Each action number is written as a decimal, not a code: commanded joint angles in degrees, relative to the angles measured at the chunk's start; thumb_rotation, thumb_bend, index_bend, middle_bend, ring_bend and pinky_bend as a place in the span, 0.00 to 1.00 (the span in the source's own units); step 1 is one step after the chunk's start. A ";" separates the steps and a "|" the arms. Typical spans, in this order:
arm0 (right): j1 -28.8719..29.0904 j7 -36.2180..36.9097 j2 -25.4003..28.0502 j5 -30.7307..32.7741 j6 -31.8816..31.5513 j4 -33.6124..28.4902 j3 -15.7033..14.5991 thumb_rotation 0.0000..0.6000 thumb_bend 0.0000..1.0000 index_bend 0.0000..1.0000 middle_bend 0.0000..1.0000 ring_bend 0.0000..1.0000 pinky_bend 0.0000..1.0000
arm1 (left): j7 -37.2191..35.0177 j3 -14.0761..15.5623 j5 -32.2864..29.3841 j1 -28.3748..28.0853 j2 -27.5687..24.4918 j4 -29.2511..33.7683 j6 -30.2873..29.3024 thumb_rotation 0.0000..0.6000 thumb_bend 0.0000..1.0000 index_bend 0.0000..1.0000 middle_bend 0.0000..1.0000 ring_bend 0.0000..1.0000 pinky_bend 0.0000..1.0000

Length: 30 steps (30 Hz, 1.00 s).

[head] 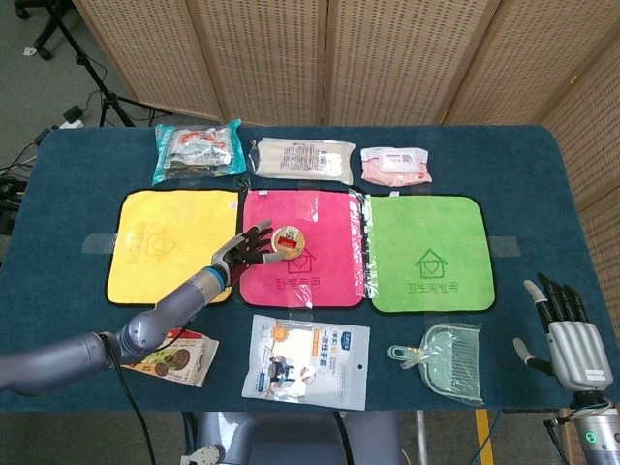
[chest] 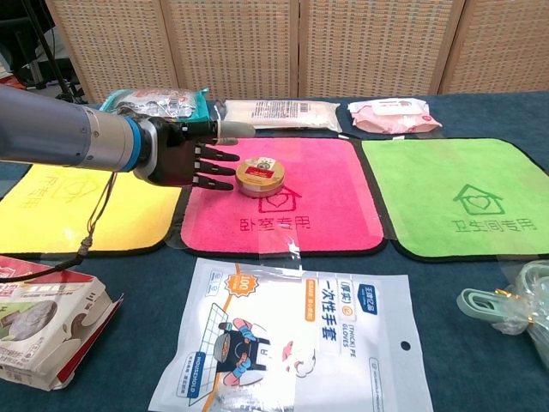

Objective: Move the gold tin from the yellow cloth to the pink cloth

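Observation:
The round gold tin point(head: 289, 239) point(chest: 261, 175) sits flat on the pink cloth point(head: 312, 279) point(chest: 296, 230), in its upper middle part. My left hand point(head: 247, 250) point(chest: 184, 154) reaches over the pink cloth's left edge, its straight, spread fingertips at the tin's left side, holding nothing. The yellow cloth point(head: 160, 242) point(chest: 60, 206) lies bare to the left, partly under my forearm. My right hand point(head: 565, 334) hangs off the table's front right corner, fingers apart and empty, seen only in the head view.
A green cloth point(head: 429, 254) point(chest: 463, 197) lies right of the pink one. Three packets point(head: 300, 159) line the back edge. A gloves packet point(chest: 292, 335), a snack box point(chest: 43, 322) and a mint dustpan point(head: 450, 360) lie along the front.

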<state>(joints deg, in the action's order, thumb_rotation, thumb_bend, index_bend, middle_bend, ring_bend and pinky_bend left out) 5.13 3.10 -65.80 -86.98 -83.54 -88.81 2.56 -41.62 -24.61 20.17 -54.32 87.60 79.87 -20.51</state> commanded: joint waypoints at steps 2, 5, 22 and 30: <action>0.00 0.25 0.06 0.20 0.12 0.09 0.08 1.00 0.34 0.01 0.00 0.00 0.00 | 0.42 -0.41 -0.60 -0.96 0.32 0.25 -0.30 1.00 0.21 0.00 0.00 0.00 0.00; -0.02 0.32 0.11 0.15 0.07 0.08 0.07 1.00 0.34 0.01 0.00 0.00 0.00 | 0.83 -0.46 -0.93 -1.62 0.51 0.60 -0.58 1.00 0.21 0.00 0.00 0.00 0.00; -0.38 1.55 0.70 -0.62 -0.90 -0.28 0.01 1.00 0.34 0.01 0.00 0.00 0.00 | 2.75 -0.08 -3.64 -5.91 4.12 -1.69 -1.63 1.00 0.21 0.00 0.00 0.00 0.00; -0.60 2.06 1.01 -0.87 -1.36 -0.29 -0.02 1.00 0.34 0.01 0.00 0.00 0.00 | 3.86 0.10 -4.63 -7.21 4.73 -1.84 -1.69 1.00 0.21 0.00 0.00 0.00 0.00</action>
<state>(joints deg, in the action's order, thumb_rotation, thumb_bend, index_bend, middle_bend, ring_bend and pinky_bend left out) 4.54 5.15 -64.80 -87.84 -84.88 -89.10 2.55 -37.91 -24.56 15.54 -61.63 92.58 77.72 -22.22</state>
